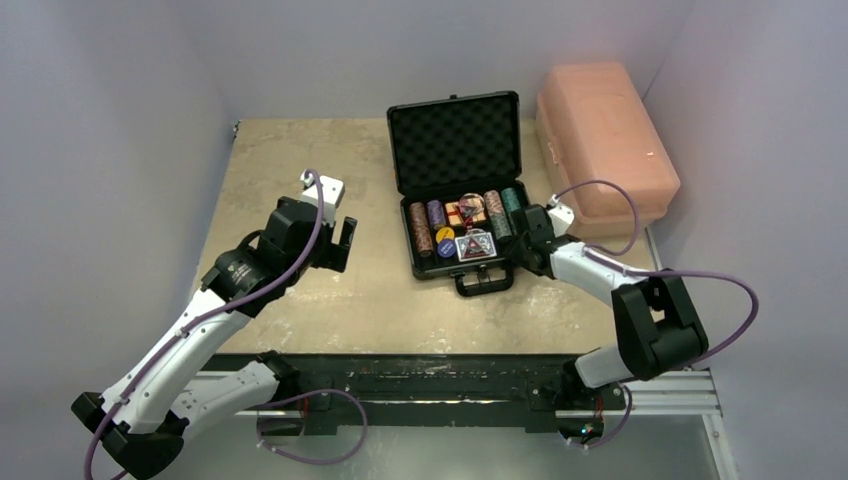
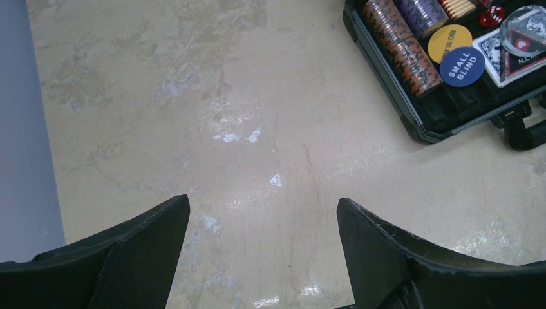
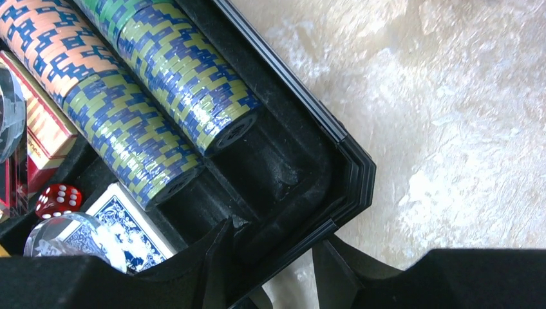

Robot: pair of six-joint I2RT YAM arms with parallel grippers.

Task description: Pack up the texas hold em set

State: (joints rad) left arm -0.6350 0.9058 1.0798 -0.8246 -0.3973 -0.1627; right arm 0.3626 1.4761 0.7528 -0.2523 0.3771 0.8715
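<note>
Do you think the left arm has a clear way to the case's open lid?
Probably yes: the left gripper hangs open over bare table left of the case, nothing between it and the lid.

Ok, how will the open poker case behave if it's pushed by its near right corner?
Probably heavy: the black case holds full chip stacks, so it should slide stiffly rather than flex. Pushed at one corner it may pivot. The upright lid could wobble or drop.

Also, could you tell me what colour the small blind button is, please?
Blue with white lettering; the button shows best in the left wrist view.
</note>
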